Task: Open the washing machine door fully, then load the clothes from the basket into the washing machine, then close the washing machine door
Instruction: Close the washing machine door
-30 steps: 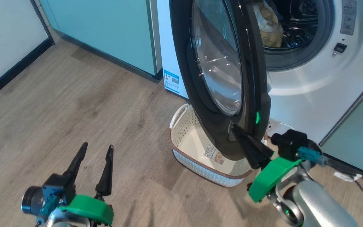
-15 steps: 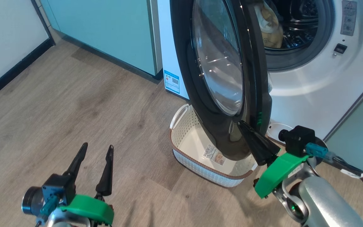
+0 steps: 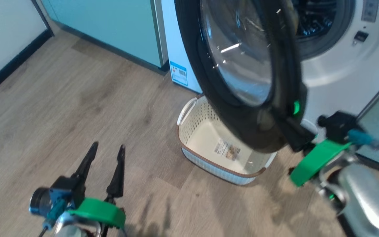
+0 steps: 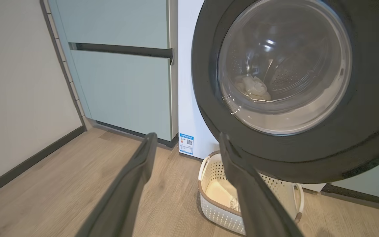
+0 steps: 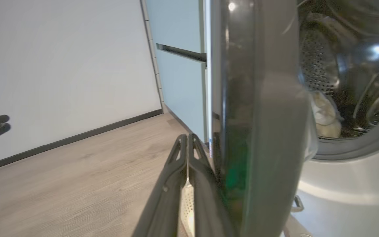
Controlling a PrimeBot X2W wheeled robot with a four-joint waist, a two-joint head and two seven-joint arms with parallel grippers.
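The room has a wooden floor (image 3: 61,115), a white wall (image 3: 2,33) with a dark skirting board, and pale green cabinets (image 3: 110,29) at the back. Between the cabinets stands the washing machine (image 3: 334,75), with a blue energy label (image 3: 178,73) low on its front.

The washing machine door (image 3: 252,135) stands partly open. It hangs over the basket (image 3: 189,131) and hides the basket's far right part in the head view. The basket is on the floor, just in front of the machine, and its bare bottom shows a label sticker (image 3: 227,149). The clothes (image 5: 324,118) lie inside the steel drum. From the left wrist view they are seen through the door's glass window.

The right arm reaches in from the lower right, with its silver forearm (image 3: 364,197) low and its green mount turned toward the door. The right gripper (image 5: 187,136) has its two fingers pressed together with nothing between them, and they lie close against the lower free edge of the door, on its outer side.

The left gripper (image 3: 108,146) hovers above the floor at the lower left, well apart from the basket and the door. Its fingers are spread wide and hold nothing, and they point forward toward the machine.
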